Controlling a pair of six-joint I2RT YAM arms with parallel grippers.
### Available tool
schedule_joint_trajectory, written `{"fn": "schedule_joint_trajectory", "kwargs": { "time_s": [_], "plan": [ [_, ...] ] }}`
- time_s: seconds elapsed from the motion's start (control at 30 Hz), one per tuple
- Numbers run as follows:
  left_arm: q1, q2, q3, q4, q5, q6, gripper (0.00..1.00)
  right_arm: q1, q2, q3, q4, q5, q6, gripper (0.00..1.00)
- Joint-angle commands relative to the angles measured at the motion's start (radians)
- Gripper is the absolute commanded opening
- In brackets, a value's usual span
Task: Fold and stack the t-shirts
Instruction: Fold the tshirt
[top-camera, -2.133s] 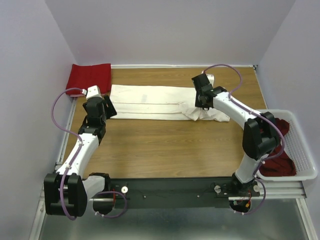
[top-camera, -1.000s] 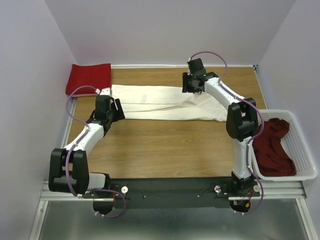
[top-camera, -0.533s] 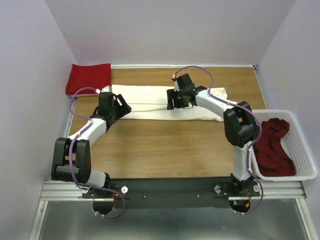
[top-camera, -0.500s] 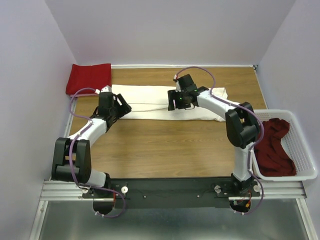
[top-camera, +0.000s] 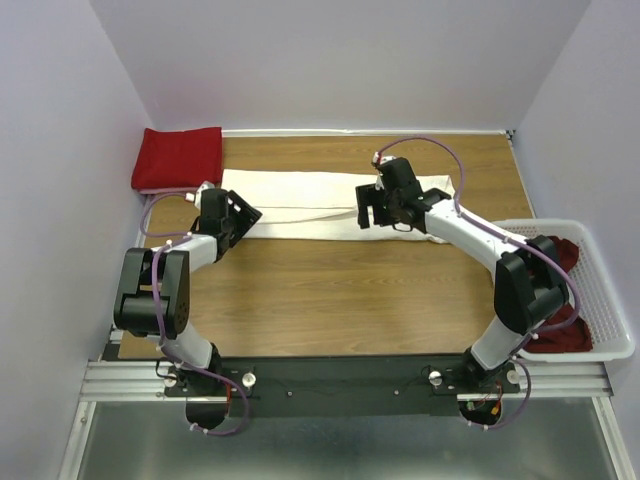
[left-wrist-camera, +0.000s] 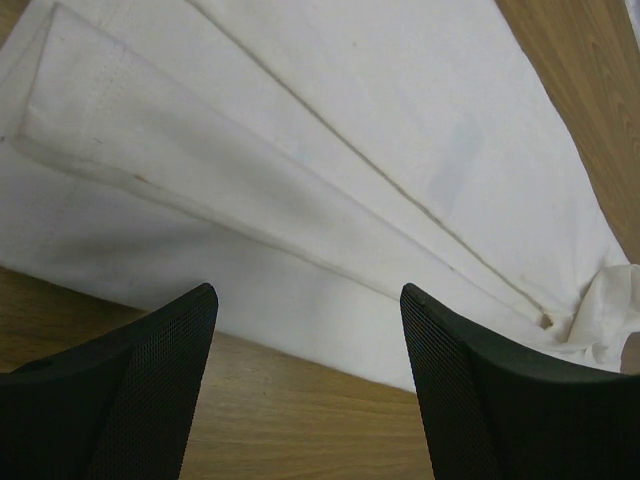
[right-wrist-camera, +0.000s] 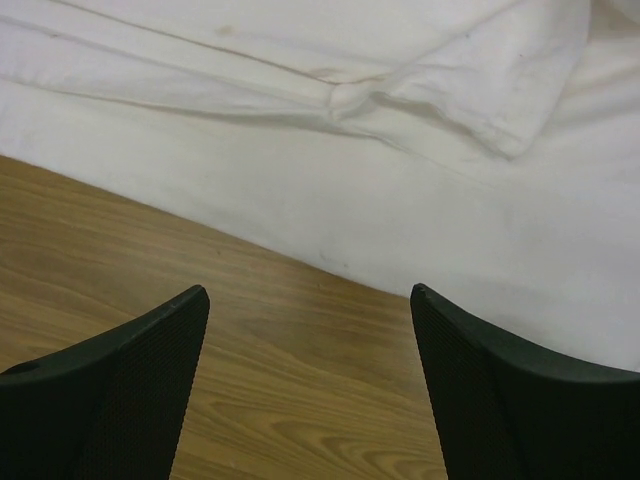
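Observation:
The cream-white t-shirt (top-camera: 300, 200) lies as a long folded band across the back of the table. My left gripper (top-camera: 240, 214) stands open at its left end, just off the near edge, with nothing between its fingers (left-wrist-camera: 140, 390); the left wrist view shows the shirt's (left-wrist-camera: 300, 150) layered folds. At the band's near edge, right of its middle, my right gripper (top-camera: 370, 214) is open and empty over bare wood, with the shirt's (right-wrist-camera: 400, 200) folded sleeve just ahead. A bright red t-shirt (top-camera: 180, 156) lies folded at the back left corner. A dark red t-shirt (top-camera: 556, 318) sits crumpled in the basket.
The white lattice basket (top-camera: 604, 290) stands at the table's right edge, beside the right arm's elbow. Purple-grey walls close in the back and both sides. Bare wooden table (top-camera: 330, 290) stretches between the shirt and the arm bases.
My right gripper has opened, letting go of the white shirt, and moved a little left. The left gripper has edged slightly right, still open.

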Motion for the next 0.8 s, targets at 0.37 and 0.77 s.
{"fn": "schedule_joint_trajectory", "kwargs": {
  "time_s": [0.37, 0.77],
  "plan": [
    [0.009, 0.056, 0.013, 0.089, -0.049, -0.113, 0.81, 0.001, -0.134, -0.124, 0.009, 0.175, -0.023, 0.97],
    [0.019, 0.082, -0.018, 0.180, -0.049, -0.232, 0.81, 0.000, -0.183, -0.152, 0.009, 0.226, -0.047, 0.97]
  ]
}}
